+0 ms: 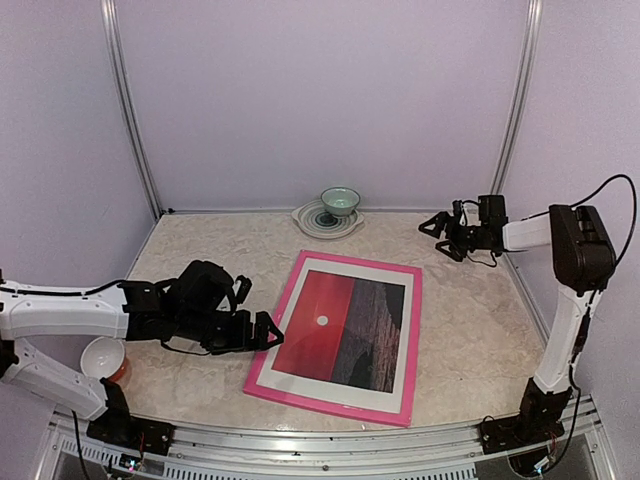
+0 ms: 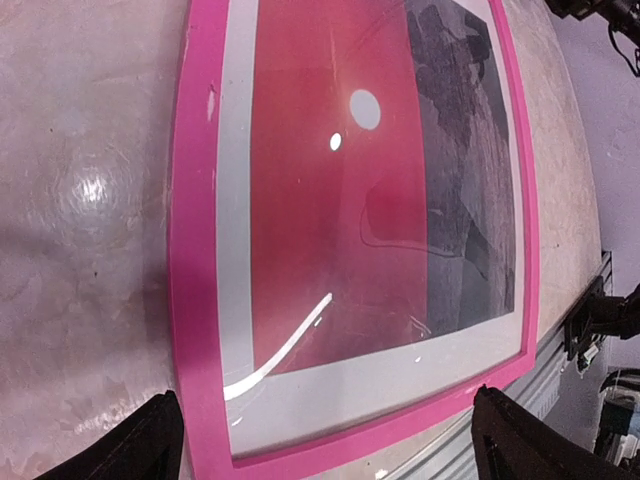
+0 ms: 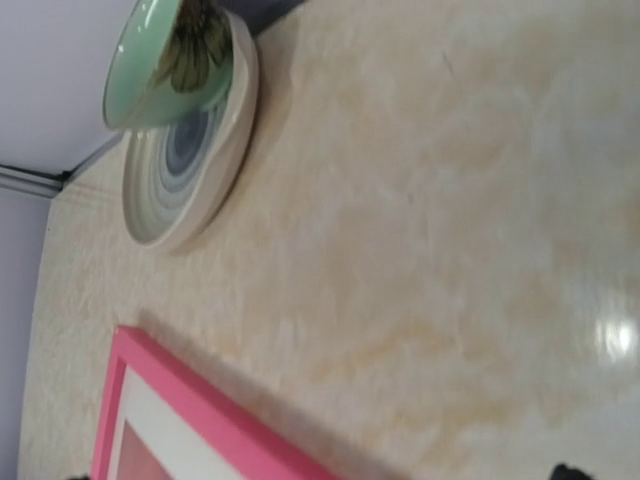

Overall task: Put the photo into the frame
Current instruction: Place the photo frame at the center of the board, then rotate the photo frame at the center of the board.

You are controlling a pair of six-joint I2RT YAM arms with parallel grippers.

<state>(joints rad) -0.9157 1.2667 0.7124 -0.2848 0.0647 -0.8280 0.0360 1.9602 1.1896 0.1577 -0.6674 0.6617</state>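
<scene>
The photo [image 1: 340,328] is seen lying inside the frame [image 1: 327,403] on the table [image 1: 470,330], with the left gripper [image 1: 268,333] and right gripper [image 1: 438,238] spread empty, so the frame could be knocked askew by the close left one.

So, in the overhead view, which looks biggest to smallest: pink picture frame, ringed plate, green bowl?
1. pink rectangular picture frame, by far
2. cream round plate with blue rings
3. pale green ceramic bowl resting on it
</scene>
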